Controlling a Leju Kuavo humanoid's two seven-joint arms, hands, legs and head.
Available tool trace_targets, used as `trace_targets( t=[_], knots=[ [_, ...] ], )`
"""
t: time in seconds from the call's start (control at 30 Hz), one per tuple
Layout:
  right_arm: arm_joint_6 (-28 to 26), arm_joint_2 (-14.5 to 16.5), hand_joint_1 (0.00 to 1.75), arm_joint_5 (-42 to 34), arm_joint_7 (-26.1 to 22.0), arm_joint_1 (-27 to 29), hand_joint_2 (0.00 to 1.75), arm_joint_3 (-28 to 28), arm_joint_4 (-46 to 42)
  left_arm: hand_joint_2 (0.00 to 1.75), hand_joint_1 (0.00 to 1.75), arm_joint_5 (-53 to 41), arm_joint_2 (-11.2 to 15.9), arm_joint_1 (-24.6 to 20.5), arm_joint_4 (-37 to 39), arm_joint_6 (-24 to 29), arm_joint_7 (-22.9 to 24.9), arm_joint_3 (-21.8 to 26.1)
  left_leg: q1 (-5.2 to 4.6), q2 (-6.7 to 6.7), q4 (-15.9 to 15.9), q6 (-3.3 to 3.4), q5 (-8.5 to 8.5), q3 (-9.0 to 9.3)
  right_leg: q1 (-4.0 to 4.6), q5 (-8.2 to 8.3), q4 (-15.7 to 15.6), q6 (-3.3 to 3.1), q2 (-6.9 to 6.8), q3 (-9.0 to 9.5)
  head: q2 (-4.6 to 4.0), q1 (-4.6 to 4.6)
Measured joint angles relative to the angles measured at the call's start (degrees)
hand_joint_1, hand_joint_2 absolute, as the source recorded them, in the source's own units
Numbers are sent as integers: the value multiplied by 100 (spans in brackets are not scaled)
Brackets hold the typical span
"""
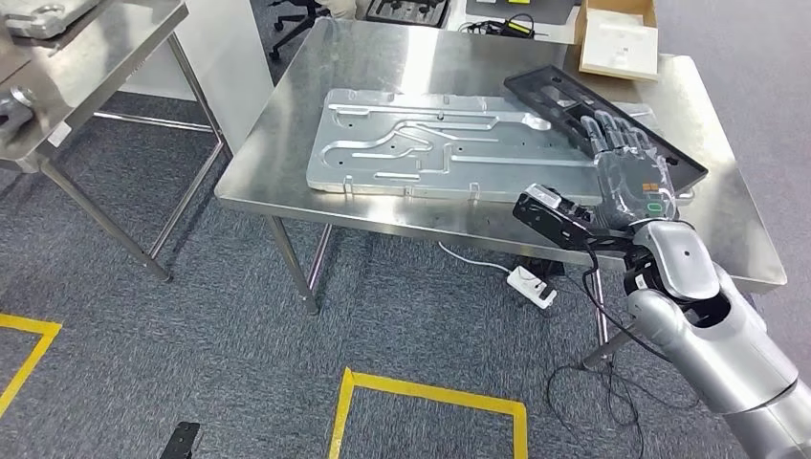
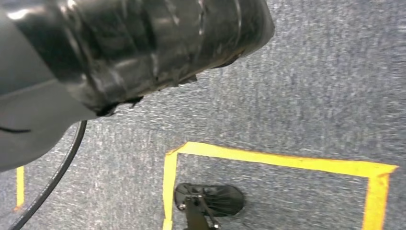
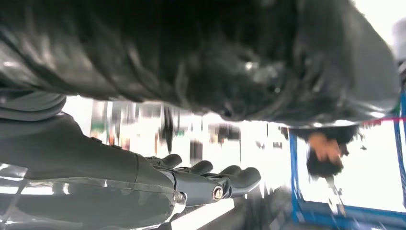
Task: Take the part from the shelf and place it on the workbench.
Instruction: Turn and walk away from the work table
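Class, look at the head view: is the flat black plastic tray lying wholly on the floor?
No: the flat black plastic tray lies on the steel workbench, under the right hand.

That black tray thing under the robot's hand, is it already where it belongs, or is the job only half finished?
Nearly finished, it seems. The black part already lies on the workbench, partly over a silver plate. The right hand rests flat on it, fingers stretched out rather than gripping. What appears left is lifting that hand away. The left hand hangs over the floor; its grip is unclear.
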Motion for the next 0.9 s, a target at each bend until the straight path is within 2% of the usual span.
trace_targets(
  t=[0.03,0.07,0.1,0.13,0.17,0.2,0.27,0.3,0.33,0.4,0.43,0.47,0.5,0.53,0.57,0.63,0.67,0.7,0.77,0.8,0.83,0.9],
  knots=[
    [-118,11,0,-372,25,14,0,-5,0,0,0,10,-1,1,0,4,2,0,-6,-1,25,-12,48,-83,2,153,-214,-17,0,226,0,-1],
    [-252,27,0,-786,39,18,0,-19,1,0,0,22,-2,0,0,11,5,0,-9,-3,58,-30,86,-156,7,222,-580,-44,0,520,0,-1],
    [-403,48,0,-1196,43,14,0,-41,2,0,0,32,-2,-2,0,22,8,0,-17,-4,96,-53,116,-217,24,205,-993,-68,1,814,0,-3],
    [-550,71,0,-1569,45,10,0,-70,8,0,0,43,-2,-4,0,34,11,0,-22,-5,121,-82,151,-260,42,154,-1317,-89,2,1031,0,-5],
    [-669,93,0,-1842,46,2,0,-103,16,0,0,50,-2,-4,0,46,15,1,-23,-5,137,-112,186,-287,64,89,-1525,-102,3,1149,0,-4],
    [-757,118,0,-2018,47,-3,0,-130,28,0,0,55,-2,-3,0,54,19,1,-24,-7,135,-142,231,-305,84,86,-1604,-112,3,1174,0,-8],
    [-831,174,0,-2162,47,-11,0,-162,62,0,0,62,1,12,3,62,26,2,-12,-25,148,-209,245,-355,67,189,-1630,-161,-9,1100,0,-2],
    [-847,206,0,-2199,46,-12,0,-169,79,0,0,64,1,19,4,63,28,2,-4,-33,239,-250,122,-414,53,252,-1639,-203,-15,1045,0,-7],
    [-870,234,0,-2256,46,-14,0,-174,96,0,0,67,1,24,6,64,28,2,8,-40,439,-291,-105,-498,36,319,-1651,-240,-23,977,0,-10],
    [-979,277,0,-2442,67,-16,0,-184,122,0,0,75,-2,22,7,66,27,2,36,-38,1112,-363,-665,-699,39,443,-1646,-285,-27,814,0,-23],
    [-1078,296,0,-2553,100,-15,0,-186,140,0,0,80,-2,21,7,68,28,2,46,-38,1457,-385,-830,-764,41,506,-1639,-287,-29,723,0,-25],
    [-1205,309,0,-2632,147,-15,0,-187,162,0,0,82,-3,22,7,70,28,2,52,-38,1682,-400,-860,-768,41,568,-1629,-284,-28,630,0,-25],
    [-1358,318,0,-2655,191,-15,0,-187,185,0,0,80,-3,21,7,74,29,2,55,-38,1739,-407,-769,-690,40,627,-1616,-277,-27,536,0,-25],
    [-1544,323,0,-2618,221,-15,0,-187,210,0,0,73,-4,19,7,77,28,2,57,-38,1609,-405,-611,-519,39,683,-1601,-266,-27,447,0,-25],
    [-1750,323,0,-2551,221,-16,0,-188,228,0,0,63,-4,15,7,82,27,2,58,-40,1302,-395,-472,-253,38,734,-1587,-251,-26,373,0,-26],
    [-2137,325,0,-2539,141,-17,0,-201,244,0,0,46,-6,2,7,100,25,2,40,-50,483,-339,-478,344,45,831,-1574,-203,-28,278,0,-22],
    [-2290,330,0,-2665,64,-17,0,-214,245,0,0,43,-9,0,7,114,23,2,26,-56,192,-298,-536,523,46,882,-1584,-175,-30,263,0,-20],
    [-2418,342,0,-2888,-37,-16,0,-230,246,0,0,42,-13,-2,7,127,23,2,8,-59,28,-261,-589,603,44,936,-1606,-145,-33,259,0,-23],
    [-2656,374,0,-3561,-320,-16,0,-267,247,0,0,44,-27,-2,7,149,23,1,10,-45,-40,-169,-503,566,37,1017,-1648,-83,-28,257,0,-27],
    [-2763,391,0,-3916,-474,-21,0,-288,247,0,0,46,-36,-6,7,155,23,0,21,-31,-74,-118,-441,546,40,953,-1612,-56,-20,228,0,-26],
    [-2850,403,0,-4211,-608,-30,0,-310,246,0,0,48,-46,-9,7,159,24,0,33,-14,-102,-61,-364,502,43,776,-1475,-36,-11,174,0,-14],
    [-2946,422,0,-4503,-755,-53,0,-337,246,0,0,50,-61,-11,7,161,25,0,35,5,-109,6,-228,368,47,203,-862,-15,-1,-3,0,5]
  ],
)
